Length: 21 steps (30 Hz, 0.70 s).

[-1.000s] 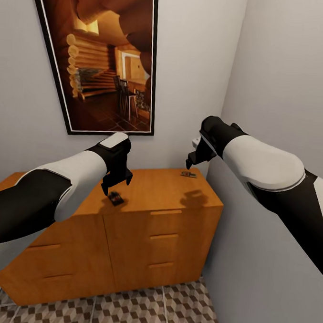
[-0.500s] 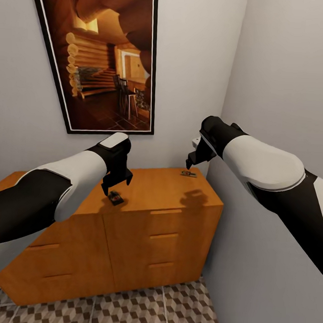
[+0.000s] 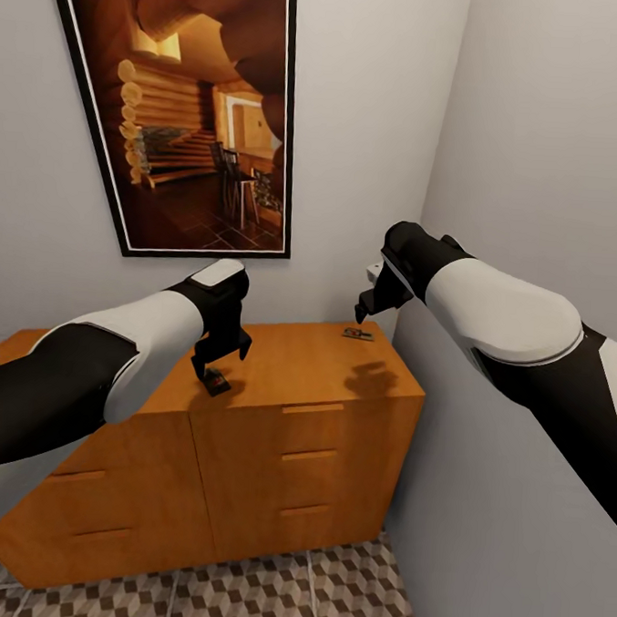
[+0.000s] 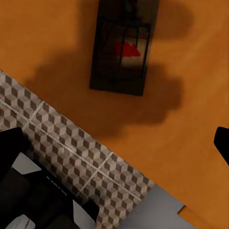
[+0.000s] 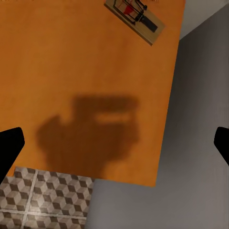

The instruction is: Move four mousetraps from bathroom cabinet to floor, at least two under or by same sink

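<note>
While both grippers are being held open above the cabinet [image 3: 323, 364], the left gripper [image 3: 216, 362] is being hovered over a mousetrap [image 4: 121, 47], the right gripper [image 3: 368, 309] near another mousetrap [image 5: 135, 17].

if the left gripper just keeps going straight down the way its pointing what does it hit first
Most likely the mousetrap lying on the cabinet top: the left gripper points down right above it, open. Depth is unclear, so its fingers could land on the wood beside the trap.

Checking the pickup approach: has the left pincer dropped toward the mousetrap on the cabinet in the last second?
Yes. The left pincer has come down against the cabinet top, closing on the mousetrap.
</note>
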Tool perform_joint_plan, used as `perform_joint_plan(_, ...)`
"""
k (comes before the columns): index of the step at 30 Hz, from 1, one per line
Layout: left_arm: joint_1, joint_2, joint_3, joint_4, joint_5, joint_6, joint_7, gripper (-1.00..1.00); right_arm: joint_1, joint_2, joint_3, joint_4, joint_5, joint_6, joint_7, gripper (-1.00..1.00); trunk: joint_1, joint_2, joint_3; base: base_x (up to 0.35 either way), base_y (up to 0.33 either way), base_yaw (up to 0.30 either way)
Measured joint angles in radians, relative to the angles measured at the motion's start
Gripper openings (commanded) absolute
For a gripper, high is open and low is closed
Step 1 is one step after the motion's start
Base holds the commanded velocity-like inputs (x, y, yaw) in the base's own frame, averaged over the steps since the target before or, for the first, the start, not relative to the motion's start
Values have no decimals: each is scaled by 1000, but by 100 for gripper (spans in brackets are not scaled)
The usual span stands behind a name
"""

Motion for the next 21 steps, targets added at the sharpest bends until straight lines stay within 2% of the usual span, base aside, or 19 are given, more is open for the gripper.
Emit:
perform_joint_plan(12, 0, 0, -1, 9, -5, -4, 6, 100, 0, 0, -1, 0, -1, -2, 1, 100, 0, 0, 0, 1, 0, 0)
perform_joint_plan(14, 0, 0, -5, 9, -19, -5, 7, 100, 0, 0, -1, 0, -1, -2, 1, 100, 0, 0, 0, 0, 0, 0)
perform_joint_plan(17, 0, 0, -13, 8, -44, -4, 7, 100, 0, 0, -1, 0, -1, -2, 1, 100, 11, -21, -9, 0, 0, 0)
perform_joint_plan(18, 0, 0, -16, 7, -62, -4, 7, 100, 0, 0, -2, 0, -1, -2, 2, 100, 15, -28, -12, 0, 0, 0)
perform_joint_plan(21, 0, 0, -18, 7, -81, -3, 7, 100, 0, 0, -2, 0, -1, -2, 2, 100, 27, -49, -22, 0, 0, 0)
